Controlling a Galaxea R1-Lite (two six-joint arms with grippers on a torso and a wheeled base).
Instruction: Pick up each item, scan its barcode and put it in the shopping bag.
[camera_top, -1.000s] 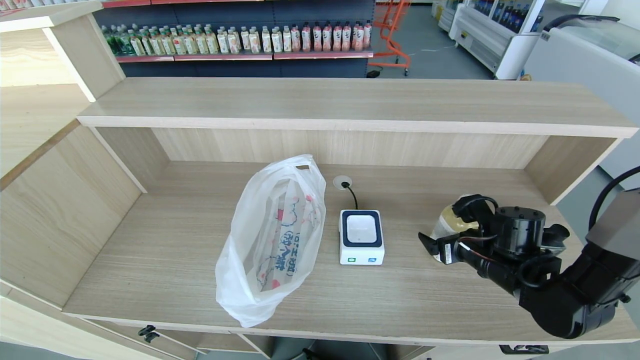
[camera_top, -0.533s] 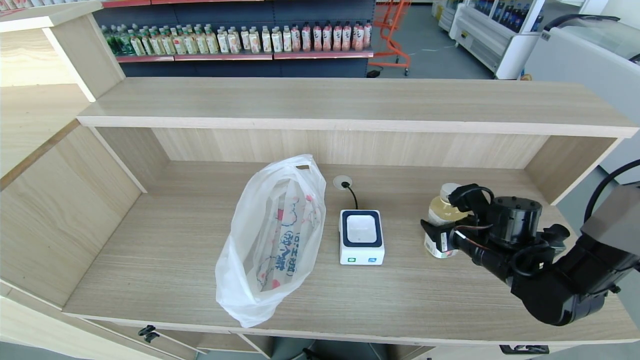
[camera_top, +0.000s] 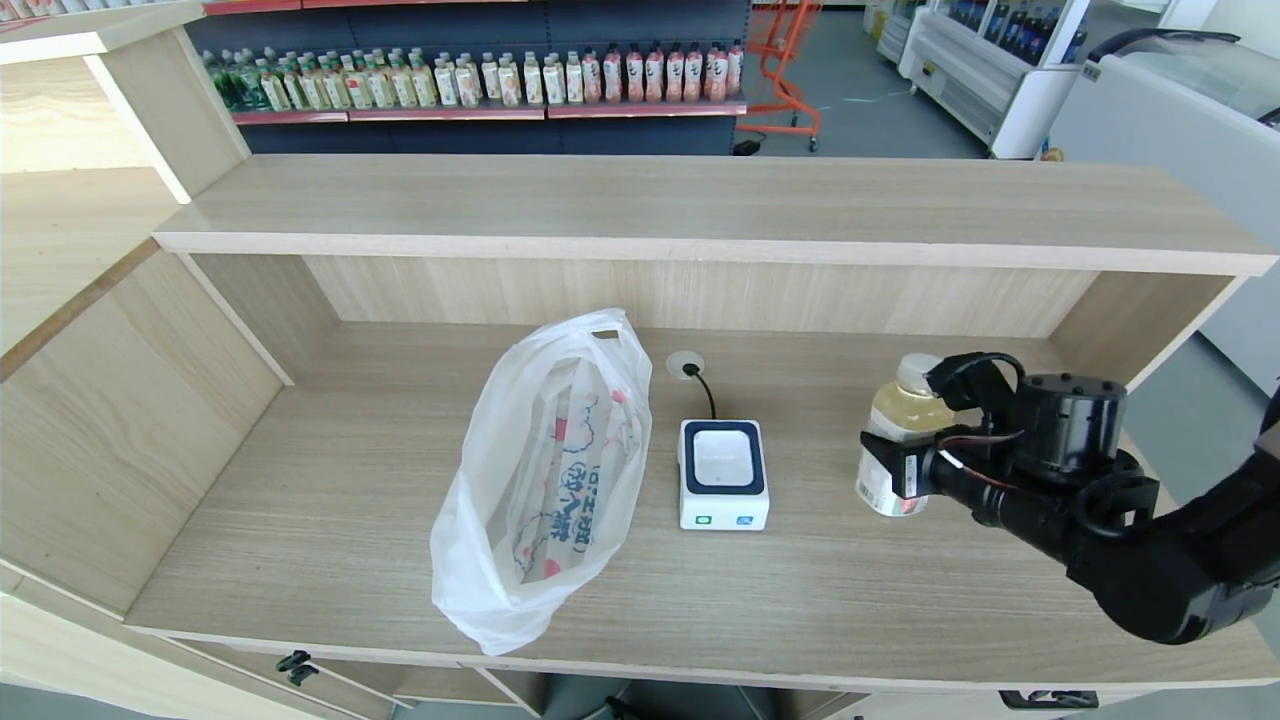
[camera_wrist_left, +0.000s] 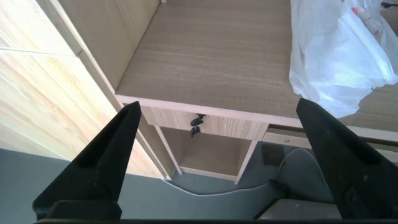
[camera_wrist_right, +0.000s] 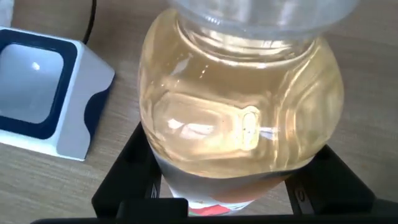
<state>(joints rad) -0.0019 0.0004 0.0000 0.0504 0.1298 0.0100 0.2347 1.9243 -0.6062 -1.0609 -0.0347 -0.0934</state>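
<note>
Your right gripper (camera_top: 918, 425) is clamped on the bottle (camera_top: 900, 440) at the near right of the counter (camera_top: 800, 590), one finger across its front and the other behind it, both around the lower body. The bottle stands upright, well to the right of the scanner (camera_top: 722, 472); you cannot tell whether its base touches the wood. Judge it as fairly heavy for its size: it is nearly full of pale liquid that will slosh when you swing it. The clear plastic wall (camera_wrist_right: 239, 118) looks smooth and a little springy, so it could slip or turn between the pads. Hold it where the label wraps the body, not at the rounded shoulder or the cap.

Your left gripper (camera_wrist_left: 219, 109) hangs with its fingers wide apart and nothing between them, off the near left edge of the counter, above a drawer lock (camera_wrist_left: 198, 121). The counter is flat, pale wood grain. The white shopping bag (camera_top: 545, 480) lies open left of the scanner, already with something printed inside it. A cable (camera_top: 703, 390) runs from the scanner to a hole farther back. Beyond that rises a raised ledge (camera_top: 700, 200), and far off are shelves of drinks (camera_top: 480, 80)
</note>
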